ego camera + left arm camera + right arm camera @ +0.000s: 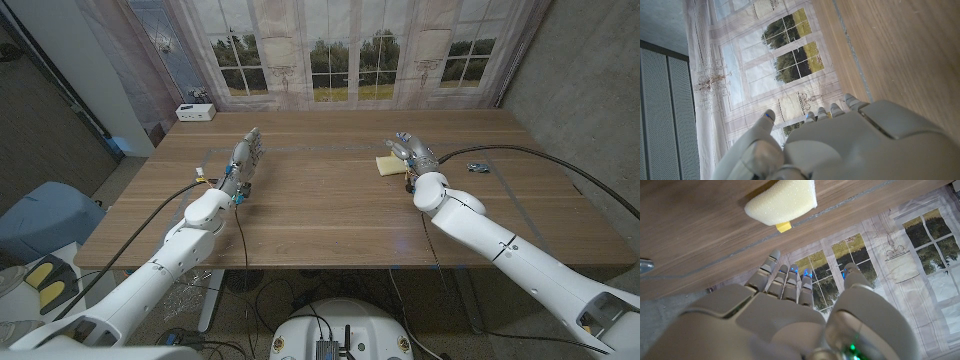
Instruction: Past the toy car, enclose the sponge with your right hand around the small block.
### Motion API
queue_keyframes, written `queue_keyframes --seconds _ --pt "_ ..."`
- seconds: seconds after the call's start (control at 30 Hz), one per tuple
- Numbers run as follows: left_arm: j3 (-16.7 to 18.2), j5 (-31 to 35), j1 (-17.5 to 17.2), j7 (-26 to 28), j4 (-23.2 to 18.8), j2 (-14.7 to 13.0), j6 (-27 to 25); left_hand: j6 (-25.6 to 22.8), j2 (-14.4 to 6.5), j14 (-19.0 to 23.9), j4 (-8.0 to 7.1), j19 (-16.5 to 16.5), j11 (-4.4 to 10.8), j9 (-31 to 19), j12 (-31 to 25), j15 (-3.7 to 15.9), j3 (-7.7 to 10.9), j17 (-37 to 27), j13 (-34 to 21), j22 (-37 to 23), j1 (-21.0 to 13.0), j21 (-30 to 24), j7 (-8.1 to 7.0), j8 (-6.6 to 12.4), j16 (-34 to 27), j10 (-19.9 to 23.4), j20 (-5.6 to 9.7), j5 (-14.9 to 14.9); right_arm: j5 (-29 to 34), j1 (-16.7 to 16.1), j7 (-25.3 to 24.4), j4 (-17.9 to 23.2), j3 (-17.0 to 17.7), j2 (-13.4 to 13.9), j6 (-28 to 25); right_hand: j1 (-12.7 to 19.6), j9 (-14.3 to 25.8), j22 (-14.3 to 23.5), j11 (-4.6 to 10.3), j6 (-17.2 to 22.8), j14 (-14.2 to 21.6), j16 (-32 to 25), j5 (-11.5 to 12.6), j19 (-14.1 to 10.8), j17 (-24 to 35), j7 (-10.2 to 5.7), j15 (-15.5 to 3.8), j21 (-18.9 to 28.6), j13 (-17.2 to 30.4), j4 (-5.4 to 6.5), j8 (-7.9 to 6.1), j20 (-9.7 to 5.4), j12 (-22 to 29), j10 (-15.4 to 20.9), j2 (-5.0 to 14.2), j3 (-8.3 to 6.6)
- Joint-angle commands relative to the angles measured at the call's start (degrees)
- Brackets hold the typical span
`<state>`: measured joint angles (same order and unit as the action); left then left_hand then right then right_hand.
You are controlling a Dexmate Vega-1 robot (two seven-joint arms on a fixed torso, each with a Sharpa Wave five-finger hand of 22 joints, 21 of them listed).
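Note:
A pale yellow sponge (pixel 389 164) lies on the wooden table (pixel 320 200), right of centre. In the right wrist view the sponge (pixel 782 202) has a small yellow block (pixel 784 226) right beside it. My right hand (pixel 414 153) is open, fingers stretched out, just to the right of the sponge and holding nothing; the right hand (pixel 790 315) has its fingertips a short way from the block. The small grey toy car (pixel 478 167) sits further right, and a sliver of the toy car (pixel 646 265) shows at the wrist picture's edge. My left hand (pixel 244 157) is open with nothing in it.
A white box (pixel 195 112) stands at the table's far left corner. A black cable (pixel 520 152) loops over the table's right side past the toy car. A curtain with printed windows hangs behind the table.

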<state>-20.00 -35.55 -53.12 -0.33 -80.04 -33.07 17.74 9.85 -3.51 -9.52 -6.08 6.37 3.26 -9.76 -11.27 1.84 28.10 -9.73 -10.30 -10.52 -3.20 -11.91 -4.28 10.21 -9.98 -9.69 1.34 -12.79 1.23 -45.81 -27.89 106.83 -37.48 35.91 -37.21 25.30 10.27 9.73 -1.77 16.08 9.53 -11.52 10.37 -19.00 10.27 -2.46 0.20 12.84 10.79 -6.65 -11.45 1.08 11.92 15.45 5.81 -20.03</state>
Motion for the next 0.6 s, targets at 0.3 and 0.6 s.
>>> queue_keyframes --seconds 0.3,0.6 --pt "0.73 -0.14 -0.91 0.41 -0.51 -0.50 0.60 1.66 -0.34 -4.95 0.15 0.01 -0.11 -0.05 -0.21 0.89 -0.41 -0.16 -0.19 -0.14 -0.05 -0.20 -0.19 0.19 -0.30 -3.87 -0.35 -0.30 10.60 7.94 1.27 -3.37 -10.12 -4.29 -16.53 1.93 0.28 0.24 1.89 0.45 -0.18 0.32 -0.05 0.00 0.10 -0.95 -0.74 -0.45 0.22 -1.38 0.14 0.92 -0.44 -0.47 -0.60 0.06" --pt "0.82 -0.02 -1.02 0.68 -0.84 -0.63 0.49 1.64 -0.33 -4.91 0.19 0.05 -0.07 -0.05 -0.21 0.88 -0.52 -0.16 -0.19 -0.14 -0.04 -0.17 -0.21 0.17 -0.30 -3.82 -0.40 -0.32 12.57 10.19 1.57 -5.10 -12.80 -6.29 -22.16 2.23 0.30 0.23 2.06 -0.61 -0.70 0.54 -0.15 -0.02 0.10 -1.16 -0.41 -0.75 0.23 -1.91 0.63 2.55 -0.85 -1.41 -2.13 0.86"
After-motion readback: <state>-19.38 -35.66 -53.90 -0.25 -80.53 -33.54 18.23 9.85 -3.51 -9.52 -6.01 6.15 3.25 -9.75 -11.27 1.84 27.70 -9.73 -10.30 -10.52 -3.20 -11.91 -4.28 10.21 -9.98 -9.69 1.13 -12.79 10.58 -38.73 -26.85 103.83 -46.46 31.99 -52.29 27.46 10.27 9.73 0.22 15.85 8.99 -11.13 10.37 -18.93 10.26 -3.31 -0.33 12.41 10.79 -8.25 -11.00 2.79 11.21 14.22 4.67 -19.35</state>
